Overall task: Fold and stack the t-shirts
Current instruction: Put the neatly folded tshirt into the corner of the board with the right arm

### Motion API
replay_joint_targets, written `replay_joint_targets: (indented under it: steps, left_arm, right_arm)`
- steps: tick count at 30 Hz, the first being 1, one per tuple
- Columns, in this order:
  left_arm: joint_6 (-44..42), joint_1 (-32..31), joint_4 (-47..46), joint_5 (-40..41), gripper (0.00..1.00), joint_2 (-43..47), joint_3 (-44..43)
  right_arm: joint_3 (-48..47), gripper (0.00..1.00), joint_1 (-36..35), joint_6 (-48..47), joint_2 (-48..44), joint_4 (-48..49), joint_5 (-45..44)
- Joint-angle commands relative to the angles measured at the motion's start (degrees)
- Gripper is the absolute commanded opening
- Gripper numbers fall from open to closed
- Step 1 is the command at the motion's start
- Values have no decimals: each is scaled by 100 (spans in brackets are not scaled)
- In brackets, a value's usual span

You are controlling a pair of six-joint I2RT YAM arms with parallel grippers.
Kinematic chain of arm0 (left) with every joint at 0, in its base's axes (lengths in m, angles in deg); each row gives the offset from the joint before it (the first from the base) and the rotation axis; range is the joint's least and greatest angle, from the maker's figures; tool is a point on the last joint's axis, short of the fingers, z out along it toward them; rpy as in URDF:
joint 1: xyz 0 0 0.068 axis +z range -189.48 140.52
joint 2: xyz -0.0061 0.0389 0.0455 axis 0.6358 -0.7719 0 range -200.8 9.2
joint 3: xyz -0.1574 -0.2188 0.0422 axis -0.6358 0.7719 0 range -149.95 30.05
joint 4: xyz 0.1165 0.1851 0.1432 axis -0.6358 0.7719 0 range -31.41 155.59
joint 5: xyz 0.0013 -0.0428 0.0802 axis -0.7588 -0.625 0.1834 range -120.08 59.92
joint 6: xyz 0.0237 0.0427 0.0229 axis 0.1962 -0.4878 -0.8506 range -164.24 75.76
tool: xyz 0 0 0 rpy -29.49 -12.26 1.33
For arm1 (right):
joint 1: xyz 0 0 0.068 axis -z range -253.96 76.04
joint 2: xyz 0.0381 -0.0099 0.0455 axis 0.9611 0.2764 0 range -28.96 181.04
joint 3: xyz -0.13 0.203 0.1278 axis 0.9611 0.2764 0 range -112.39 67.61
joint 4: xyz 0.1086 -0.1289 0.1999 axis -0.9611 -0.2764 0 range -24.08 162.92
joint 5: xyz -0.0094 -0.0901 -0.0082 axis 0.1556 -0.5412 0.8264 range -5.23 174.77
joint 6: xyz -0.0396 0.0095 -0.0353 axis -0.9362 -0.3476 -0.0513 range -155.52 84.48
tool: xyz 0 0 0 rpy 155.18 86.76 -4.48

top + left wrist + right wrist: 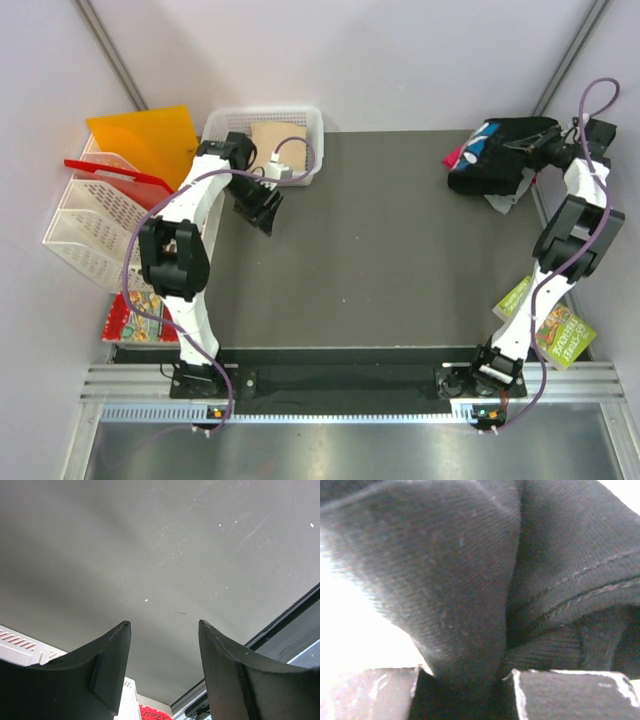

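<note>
Well along, by the look of it. The black t-shirt (485, 165) is a folded bundle at the far right corner of the table (380, 250), blue-and-white print showing on top, on a stack with pink and pale cloth under it. The right gripper (527, 150) is buried in it, and its wrist view shows the jaws clenched on a fold of the black cloth. The left gripper (262, 208) hangs over bare table at the far left with its jaws apart and nothing between them.

So what's left to do: set the shirt straight on the stack, then let go. A pale bit of cloth (503, 203) pokes out from under the bundle; hard to say if that's another shirt.

Around it: a white basket (305, 125) just behind the left gripper, an orange sheet (145, 135), a white rack (85, 220), and booklets (135, 315) off both table edges. The middle of the table has nothing on it, so the real obstacle is probably the shirt sitting so close to the wall.
</note>
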Motion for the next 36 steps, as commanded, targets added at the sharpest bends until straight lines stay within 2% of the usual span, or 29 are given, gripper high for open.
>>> replay_joint_targets:
  steps: [1, 8, 12, 16, 17, 18, 21, 22, 24, 27, 28, 31, 36]
  left_arm:
    - [-81, 22, -69, -169, 61, -9, 60]
    - [-90, 31, -69, -239, 61, -36, 174]
    - [-72, 22, -51, -265, 60, -80, 218]
    - [-81, 31, -34, -231, 60, -132, 165]
    - [-89, 31, -16, -222, 60, -150, 148]
    - [-98, 31, -7, -213, 60, -167, 113]
    - [-116, 31, 45, -204, 59, -220, 51]
    - [-116, 31, 54, -213, 59, -246, 42]
    - [-134, 31, 80, -195, 59, -273, 33]
    - [-160, 31, 98, -169, 59, -317, 33]
    - [-169, 31, 98, -169, 59, -326, 33]
    - [-160, 31, 98, -204, 59, -335, -2]
    - [-151, 31, 98, -204, 59, -317, -37]
  right_arm:
    - [-596, 0, 29, -556, -343, -528, -293]
    - [-1045, 0, 20, -733, 9, -871, -776]
    - [-1458, 1, -24, -1014, 263, -1556, -1513]
    - [-1819, 24, -173, -1435, 448, -2163, -2323]
    - [-1950, 39, -226, -1471, 501, -2268, -2550]
    - [-2038, 48, -252, -1515, 597, -2522, -2657]
    - [-2328, 63, -375, -1717, 729, -3023, -3157]
    - [-2442, 71, -410, -1813, 730, -3147, -3576]
    - [-2592, 75, -481, -1867, 686, -3463, -4088]
    - [-2698, 75, -490, -1727, 415, -4078, -5195]
    - [-2681, 75, -499, -1535, 326, -4393, -5772]
    - [-2427, 75, -525, -1017, -60, -4800, -6627]
    - [-1389, 84, -762, -611, -1008, -4792, -7104]
